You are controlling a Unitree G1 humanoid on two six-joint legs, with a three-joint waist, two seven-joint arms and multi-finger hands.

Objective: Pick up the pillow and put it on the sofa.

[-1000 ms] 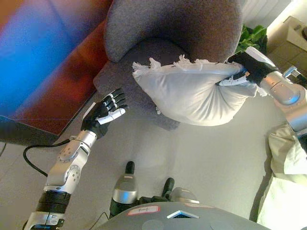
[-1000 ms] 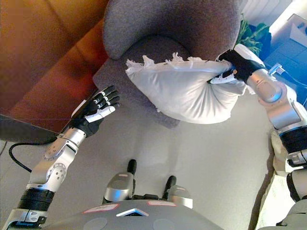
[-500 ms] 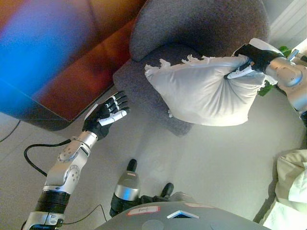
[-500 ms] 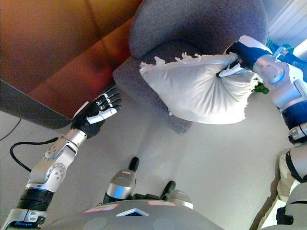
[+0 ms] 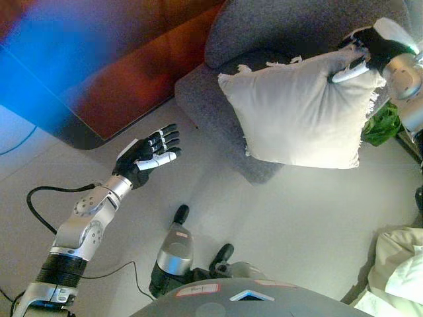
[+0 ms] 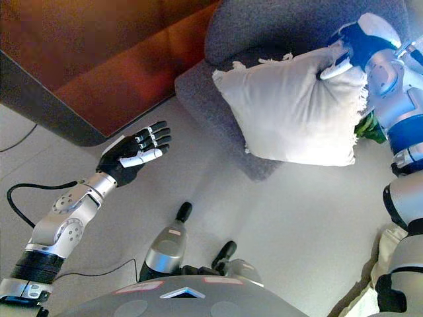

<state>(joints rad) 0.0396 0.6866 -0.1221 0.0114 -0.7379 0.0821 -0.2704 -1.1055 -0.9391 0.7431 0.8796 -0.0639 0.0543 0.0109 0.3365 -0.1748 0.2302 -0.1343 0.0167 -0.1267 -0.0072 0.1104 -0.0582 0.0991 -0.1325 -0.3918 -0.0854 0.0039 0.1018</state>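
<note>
A white fringed pillow [image 5: 301,112] hangs in the air in front of the grey armchair [image 5: 277,33]. My right hand [image 5: 370,49] is opening on the pillow's upper right corner, with its fingers curled into the cloth. The pillow's lower edge is above the floor and overlaps the chair's seat front. My left hand [image 5: 147,155] is open and empty over the floor to the left of the chair. A brown sofa [image 6: 99,59] runs along the upper left. The pillow also shows in the right eye view [image 6: 291,109].
A green plant [image 5: 383,125] stands right of the chair, behind the pillow. Pale bedding or cloth [image 5: 396,271] lies on the floor at the lower right. The light floor [image 5: 297,218] stretches in front of the chair and sofa.
The camera has shifted, so sofa and chair slide right and up in view. My right hand has moved the pillow's corner along at about the same height, and the pillow now hangs flatter and more upright. The left hand stays open.
</note>
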